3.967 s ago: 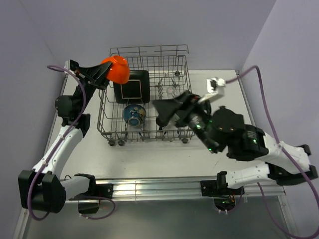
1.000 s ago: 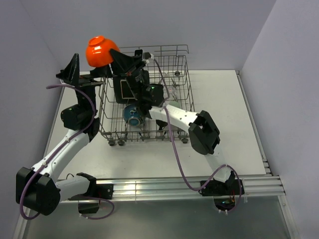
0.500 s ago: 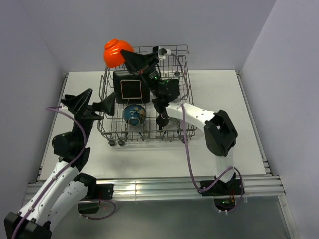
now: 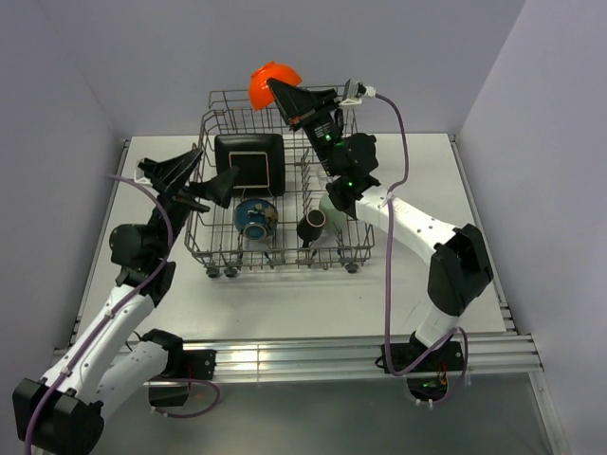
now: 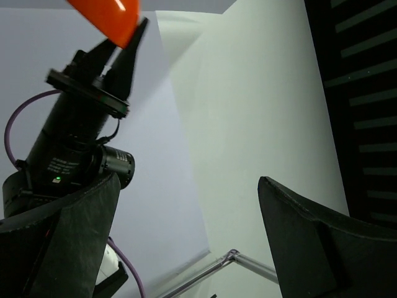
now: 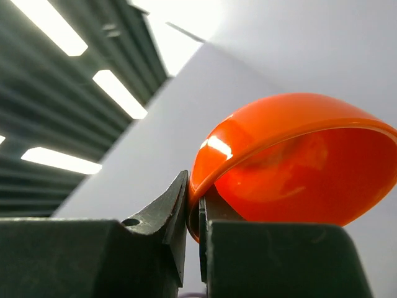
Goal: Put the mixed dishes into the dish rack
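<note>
The small orange bowl (image 4: 272,81) is held high above the back rail of the dish rack (image 4: 285,254), with my right gripper (image 4: 281,92) shut on its rim. The right wrist view shows the bowl (image 6: 298,161) tilted, its rim pinched by the right gripper (image 6: 197,211). Inside the rack are the black square plate (image 4: 249,163), the blue bowl (image 4: 254,218), the dark brown mug (image 4: 313,226) and the pale green cup (image 4: 332,204). My left gripper (image 4: 204,178) stands open and empty at the rack's left wall. From the left wrist, the left gripper (image 5: 186,248) looks up at the bowl (image 5: 108,15).
The rack sits at the back of the white table (image 4: 408,284), close to the purple walls. The right arm reaches over the rack's right half. A purple cable (image 4: 398,114) loops above the table's right side.
My right gripper has carried the orange bowl rightward along the rack's back. The left gripper, away from the bowl, dropped from beside it to the rack's left side and is now open.
</note>
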Motion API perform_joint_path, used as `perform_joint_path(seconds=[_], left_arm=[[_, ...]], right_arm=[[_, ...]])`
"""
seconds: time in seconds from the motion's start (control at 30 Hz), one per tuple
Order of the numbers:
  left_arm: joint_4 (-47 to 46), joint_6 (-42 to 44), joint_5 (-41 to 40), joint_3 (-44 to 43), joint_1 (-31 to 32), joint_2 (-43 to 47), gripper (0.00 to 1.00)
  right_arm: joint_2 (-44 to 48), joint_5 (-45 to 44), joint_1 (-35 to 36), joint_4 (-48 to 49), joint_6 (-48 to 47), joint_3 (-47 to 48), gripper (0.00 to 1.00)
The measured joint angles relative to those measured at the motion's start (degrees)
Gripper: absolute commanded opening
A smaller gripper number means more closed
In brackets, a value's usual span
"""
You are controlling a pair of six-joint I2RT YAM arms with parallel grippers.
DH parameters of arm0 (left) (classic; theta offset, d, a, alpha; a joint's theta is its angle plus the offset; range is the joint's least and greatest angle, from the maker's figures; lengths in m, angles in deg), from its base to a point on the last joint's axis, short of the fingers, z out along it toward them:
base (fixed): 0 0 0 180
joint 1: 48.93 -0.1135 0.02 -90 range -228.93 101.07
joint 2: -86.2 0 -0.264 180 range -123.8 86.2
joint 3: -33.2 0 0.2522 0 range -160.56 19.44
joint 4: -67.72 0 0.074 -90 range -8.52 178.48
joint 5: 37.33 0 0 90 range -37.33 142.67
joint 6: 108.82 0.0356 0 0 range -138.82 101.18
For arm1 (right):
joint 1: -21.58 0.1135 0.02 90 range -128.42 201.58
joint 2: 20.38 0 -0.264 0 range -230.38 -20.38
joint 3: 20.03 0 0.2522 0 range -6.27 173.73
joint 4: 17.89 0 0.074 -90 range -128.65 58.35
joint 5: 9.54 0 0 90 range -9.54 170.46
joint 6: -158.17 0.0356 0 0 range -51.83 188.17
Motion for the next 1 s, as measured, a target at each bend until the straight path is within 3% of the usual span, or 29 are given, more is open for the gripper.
perform_joint_path(seconds=[0.23, 0.67, 1.0], left_arm=[[1.2, 0.0, 4.3, -5.7, -0.4, -5.9, 0.99], [3.3, 0.0, 6.5, -6.2, -3.5, -12.8, 0.99], [3.5, 0.0, 6.2, -6.6, -5.6, -13.4, 0.99]], right_arm=[[-1.5, -4.0, -2.2, -8.6, -5.6, 0.0, 0.0], [-12.3, -11.4, -5.6, -15.2, -6.6, 4.1, 0.0], [-18.1, -12.6, -7.8, -14.7, -5.1, 8.0, 0.0]])
